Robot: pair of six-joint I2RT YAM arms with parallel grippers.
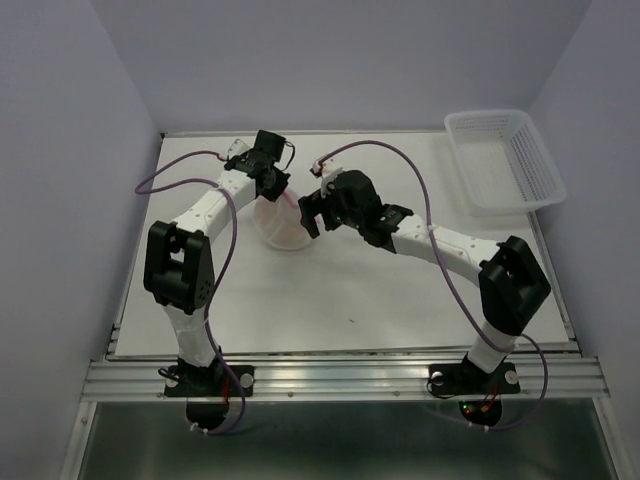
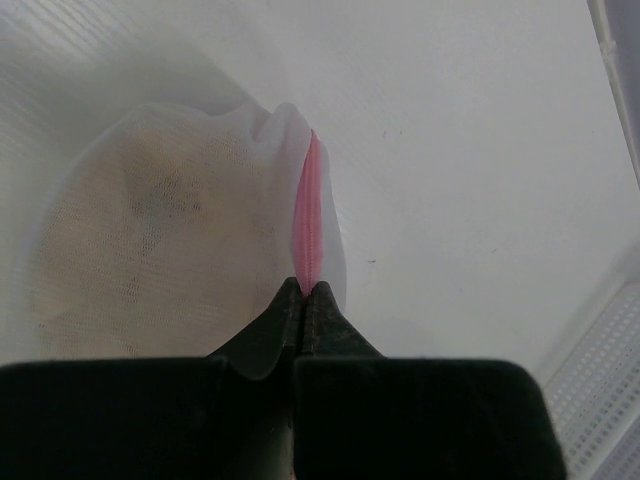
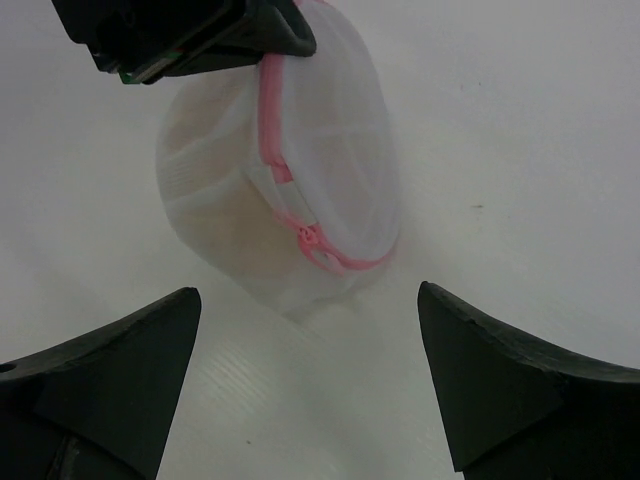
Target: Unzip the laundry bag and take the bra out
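Observation:
The laundry bag [image 1: 281, 226] is a round white mesh pouch with a pink zipper rim, resting on the table near the back centre. My left gripper [image 2: 303, 290] is shut on the pink zipper rim [image 2: 307, 225] at the bag's top edge and holds that edge up. The bra shows only as a pale beige shape [image 2: 140, 250] through the mesh. My right gripper [image 3: 310, 330] is open and empty, just right of the bag, with the pink zipper pull [image 3: 308, 240] ahead of its fingers. The bag [image 3: 290, 190] is zipped shut.
A white plastic lattice basket [image 1: 505, 160] stands at the back right corner; its edge shows in the left wrist view [image 2: 600, 390]. Purple cables loop over both arms. The white table surface [image 1: 350, 300] ends at a metal rail in front.

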